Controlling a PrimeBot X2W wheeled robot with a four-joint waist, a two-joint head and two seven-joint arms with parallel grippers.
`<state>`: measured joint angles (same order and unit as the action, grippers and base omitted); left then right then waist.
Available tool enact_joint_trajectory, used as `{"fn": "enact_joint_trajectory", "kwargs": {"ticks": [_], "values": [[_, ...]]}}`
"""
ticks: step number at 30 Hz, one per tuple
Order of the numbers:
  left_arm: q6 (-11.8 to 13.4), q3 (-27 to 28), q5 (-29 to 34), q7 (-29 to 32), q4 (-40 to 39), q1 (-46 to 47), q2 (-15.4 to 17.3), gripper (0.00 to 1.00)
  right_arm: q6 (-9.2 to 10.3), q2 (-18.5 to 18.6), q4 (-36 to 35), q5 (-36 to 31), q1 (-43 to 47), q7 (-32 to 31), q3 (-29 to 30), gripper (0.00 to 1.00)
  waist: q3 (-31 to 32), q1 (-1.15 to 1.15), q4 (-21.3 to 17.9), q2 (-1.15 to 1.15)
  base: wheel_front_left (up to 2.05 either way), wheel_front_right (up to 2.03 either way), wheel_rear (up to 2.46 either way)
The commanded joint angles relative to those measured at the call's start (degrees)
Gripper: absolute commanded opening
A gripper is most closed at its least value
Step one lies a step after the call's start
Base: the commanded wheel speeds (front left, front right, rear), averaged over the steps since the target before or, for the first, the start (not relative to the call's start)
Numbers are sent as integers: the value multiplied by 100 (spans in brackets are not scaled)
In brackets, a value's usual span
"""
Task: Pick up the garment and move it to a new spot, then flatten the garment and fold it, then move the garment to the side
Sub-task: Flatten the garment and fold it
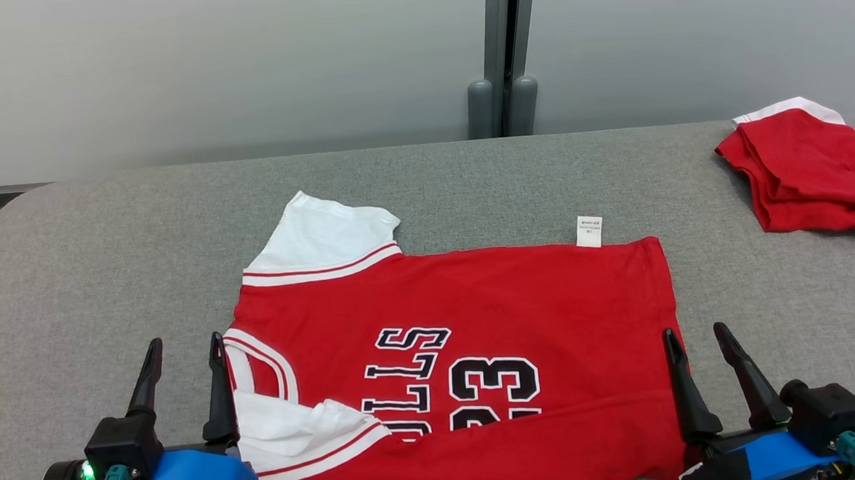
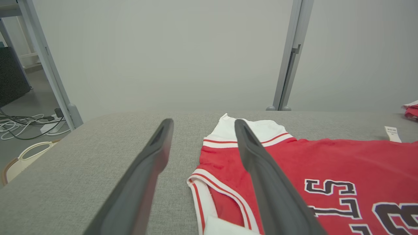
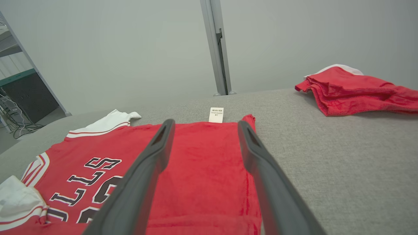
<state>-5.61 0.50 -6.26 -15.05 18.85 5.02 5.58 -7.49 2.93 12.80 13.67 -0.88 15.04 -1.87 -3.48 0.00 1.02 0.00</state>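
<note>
A red short-sleeved jersey (image 1: 491,303) with white sleeves, white-and-red striped trim and black, white-edged lettering and the number 23 lies spread out on a grey fabric-covered counter (image 1: 102,252), collar towards the robot's left and hem towards its right. The near sleeve (image 1: 290,426) is turned in over the chest, and a crease along the near edge cuts across the bottom of the lettering. The far sleeve (image 1: 323,239) lies open on the cloth surface, and a small white care label (image 1: 589,231) sticks out past the far edge.

The left gripper (image 1: 185,345) stands at the collar end with its two long dark fingers spread wide, holding nothing. One finger is over bare counter, the other at the neckline trim. The right gripper (image 1: 693,331) is at the hem end, also spread wide and holding nothing, one finger at the hem's edge and the other over bare counter beside it. No fingertip touches the cloth.

Well apart from the jersey, at the counter's far right corner, sits a folded red-and-white garment (image 1: 809,172). Behind the counter rises a pale grey partition wall with a grey metal post (image 1: 503,50).
</note>
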Motion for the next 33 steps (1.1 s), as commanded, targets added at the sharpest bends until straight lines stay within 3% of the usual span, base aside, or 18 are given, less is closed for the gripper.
{"fn": "enact_joint_trajectory", "kwargs": {"ticks": [1, 9, 17, 26, 33], "values": [[-10, 20, 25, -14, 12, 61, -8, 100, -1, -5, 13, 18, 55, 15, 2, 100, -1, 0, 1, 0, 0, 0, 0], [-43, 90, 75, -14, 64, 150, -39, 100, -1, -5, 74, -6, -75, 16, 54, 100, -69, 0, -2, 0, 0, 0, 0], [-162, -112, -54, -14, 554, 1361, 249, 100, -1, 36, 176, -504, -1129, -396, 305, 100, -350, 0, -91, 0, 0, 0, 0], [-185, -865, -578, 294, 1565, 3363, 882, 100, -1, 374, 384, -645, -2476, -1218, 90, 100, -1111, 0, -339, 0, 0, 0, 0], [-187, -1839, -1512, 849, 2221, 4551, 1347, 100, -1, 494, 678, -597, -3149, -1748, -123, 100, -1776, 0, -559, 0, 0, 0, 0]]}}
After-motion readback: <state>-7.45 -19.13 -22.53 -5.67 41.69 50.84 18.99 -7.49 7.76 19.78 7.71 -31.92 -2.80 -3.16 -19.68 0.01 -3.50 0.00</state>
